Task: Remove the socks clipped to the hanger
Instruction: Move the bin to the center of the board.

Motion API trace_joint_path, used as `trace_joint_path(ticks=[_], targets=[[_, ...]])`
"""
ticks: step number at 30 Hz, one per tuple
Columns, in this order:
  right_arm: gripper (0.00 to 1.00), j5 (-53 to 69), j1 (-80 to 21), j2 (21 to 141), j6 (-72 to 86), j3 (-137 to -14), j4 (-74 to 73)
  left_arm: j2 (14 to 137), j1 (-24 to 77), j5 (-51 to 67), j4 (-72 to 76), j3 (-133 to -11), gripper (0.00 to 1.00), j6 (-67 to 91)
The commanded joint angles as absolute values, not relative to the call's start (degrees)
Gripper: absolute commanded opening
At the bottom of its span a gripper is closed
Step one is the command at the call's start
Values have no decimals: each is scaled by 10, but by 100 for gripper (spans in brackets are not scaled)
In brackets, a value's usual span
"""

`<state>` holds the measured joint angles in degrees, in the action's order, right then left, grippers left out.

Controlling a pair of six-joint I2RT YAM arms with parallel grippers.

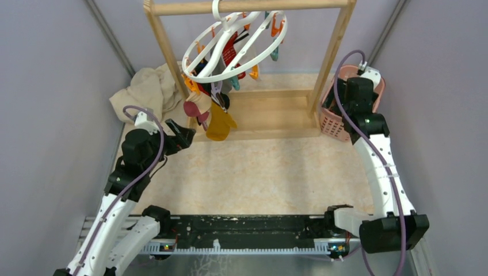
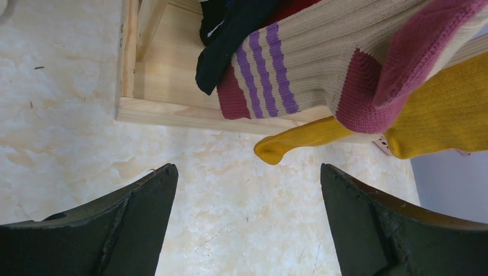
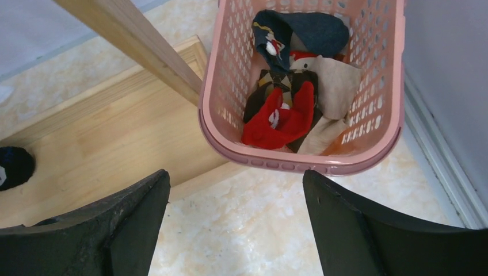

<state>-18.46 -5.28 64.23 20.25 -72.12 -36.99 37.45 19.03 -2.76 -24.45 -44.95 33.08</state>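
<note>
A: Left jaws?
B: Spread wide, nothing between them. Poised well above the counter by the near left corner of the wooden rack (image 1: 276, 112), pointed toward the hanging socks (image 1: 210, 109).
A: And the hanger (image 1: 235, 49)?
B: Hooked on the rack's top bar, tilted, lower on its left side. Socks bunched under that lower side, clipped there.
A: Position relative to the left jaws?
B: Above and beyond the gap in the left wrist view, apart from both tips. Mustard sock (image 2: 443, 115) nearest, toe dangling just past the opening, closer to the right tip. Cream striped sock (image 2: 311, 63) with purple bands draped over it, black sock (image 2: 224, 46) behind, to the left. No contact with either jaw.
A: Right jaws?
B: Also apart, gripping nothing. Held over the counter (image 3: 259, 230) just short of the pink basket (image 3: 288, 164), well apart from the hanger.
A: Inside the basket?
B: Loose socks in a heap: a red sock (image 3: 276, 123), a dark blue sock (image 3: 311, 31), beige pieces beneath.
A: Anything else?
B: Crumpled beige cloth (image 1: 147, 92) on the counter, left of the rack, beside the left arm
</note>
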Motion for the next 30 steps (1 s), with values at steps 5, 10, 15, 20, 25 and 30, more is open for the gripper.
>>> trace_joint_path(ticks=[5,10,15,20,25,30], targets=[[82,-115,-23,710,251,-717,-294,357,193,-24,-243,-446,99,316],[81,-107,-23,761,238,-716,-275,354,193,-19,-250,-447,99,317],[81,-103,-23,803,227,-724,-270,350,192,-18,-256,-448,99,318],[81,-125,-23,836,213,-725,-261,346,192,-20,-262,-449,99,318],[80,-136,-23,868,206,-724,-257,344,193,-21,-268,-448,99,319],[77,-142,-23,885,199,-718,-257,340,192,-25,-273,-447,99,320]])
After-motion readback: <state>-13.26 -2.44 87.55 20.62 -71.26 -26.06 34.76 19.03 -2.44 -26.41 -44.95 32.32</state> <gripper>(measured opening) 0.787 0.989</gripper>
